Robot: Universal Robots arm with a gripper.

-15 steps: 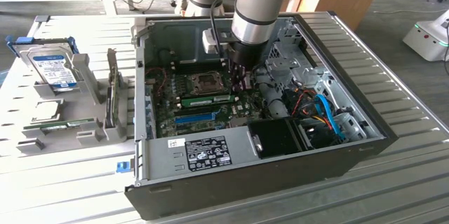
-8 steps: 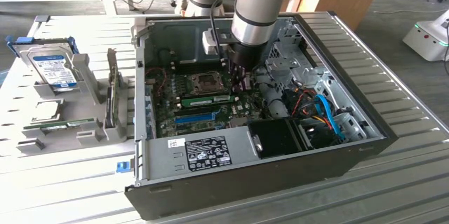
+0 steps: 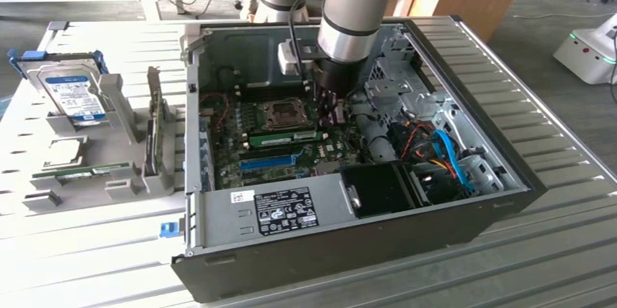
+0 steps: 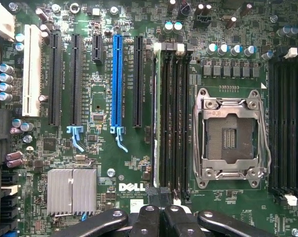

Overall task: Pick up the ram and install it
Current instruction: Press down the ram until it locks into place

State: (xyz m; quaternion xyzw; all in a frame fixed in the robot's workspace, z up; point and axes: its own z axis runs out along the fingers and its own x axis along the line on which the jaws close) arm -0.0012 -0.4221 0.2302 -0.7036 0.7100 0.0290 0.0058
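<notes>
Thin green circuit-board ram stick [image 3: 289,137] stands on edge on the green motherboard [image 3: 253,121], beside the metal processor socket [image 3: 285,113]. The hand [image 3: 328,109] is pressed together, empty, nearby. Judged light, stiff, fragile; grip bare edges

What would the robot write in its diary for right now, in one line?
gripper: shut | where: low inside case, next to ram | ram: at slot beside socket

Tool [image 4: 161,213] partly cut off at edge.
</notes>
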